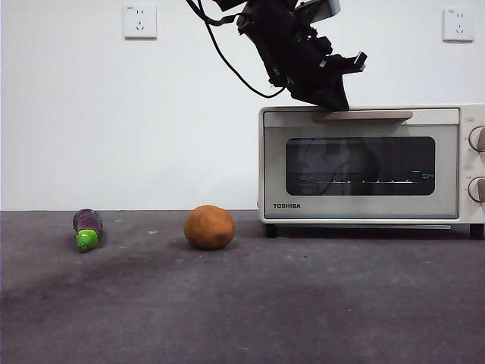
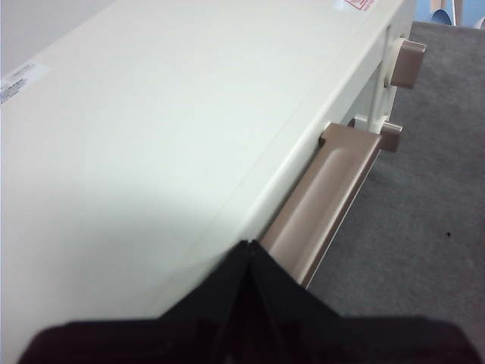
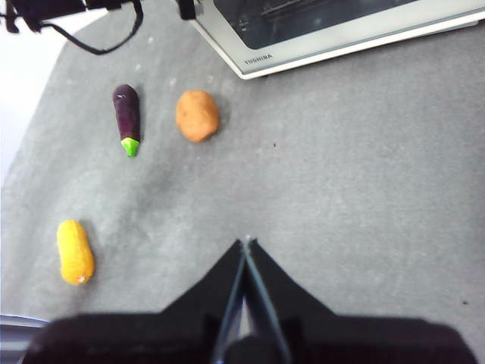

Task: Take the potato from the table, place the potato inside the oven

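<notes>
Grey mottled worktop (image 1: pixel 303 303) against a white wall (image 1: pixel 114 114). Left end effector (image 1: pixel 333 102), closed and empty, at the oven (image 1: pixel 364 163) handle (image 1: pixel 364 116); potato (image 1: pixel 209 227) lies beside the oven.

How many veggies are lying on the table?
3: the potato nearest the oven, the eggplant beside it, and a yellow-orange vegetable farther away, seen only by the right wrist camera.

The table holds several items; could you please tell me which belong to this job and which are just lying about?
For the job:
potato
oven, door closed
table
left gripper, above the oven handle

Lying about:
eggplant
yellow-orange oblong item
</notes>
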Controlling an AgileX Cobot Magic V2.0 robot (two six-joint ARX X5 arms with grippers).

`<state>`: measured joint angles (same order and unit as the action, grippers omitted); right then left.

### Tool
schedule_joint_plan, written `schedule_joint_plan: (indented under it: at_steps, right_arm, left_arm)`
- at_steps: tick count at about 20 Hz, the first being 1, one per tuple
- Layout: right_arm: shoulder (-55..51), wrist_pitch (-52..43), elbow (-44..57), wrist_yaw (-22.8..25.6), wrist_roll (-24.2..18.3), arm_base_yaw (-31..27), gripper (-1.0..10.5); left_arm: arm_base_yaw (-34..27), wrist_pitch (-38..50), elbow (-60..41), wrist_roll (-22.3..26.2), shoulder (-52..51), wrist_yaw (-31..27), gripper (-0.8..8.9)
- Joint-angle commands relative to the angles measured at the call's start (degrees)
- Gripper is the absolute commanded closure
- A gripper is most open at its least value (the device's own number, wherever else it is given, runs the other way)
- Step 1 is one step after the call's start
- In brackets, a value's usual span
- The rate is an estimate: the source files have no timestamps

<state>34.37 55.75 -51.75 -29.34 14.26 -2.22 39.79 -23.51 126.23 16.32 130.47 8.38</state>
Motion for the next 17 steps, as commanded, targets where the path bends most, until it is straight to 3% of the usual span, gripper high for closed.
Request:
schedule_joint_plan:
  at_steps: [1,17]
  right_arm:
    - [-0.1,-0.2,-0.1,1.0,-1.0,0.0,9.5]
    - [-1.2,5.8,-1.8,0.8,-0.4,0.0,9.5]
  left_arm:
    - [0.0,-2.0,-0.3,0.8,3.1,-0.4,8.23]
    - [2.5,-15.8,-0.3,-3.0,3.8,-0.3,8.22]
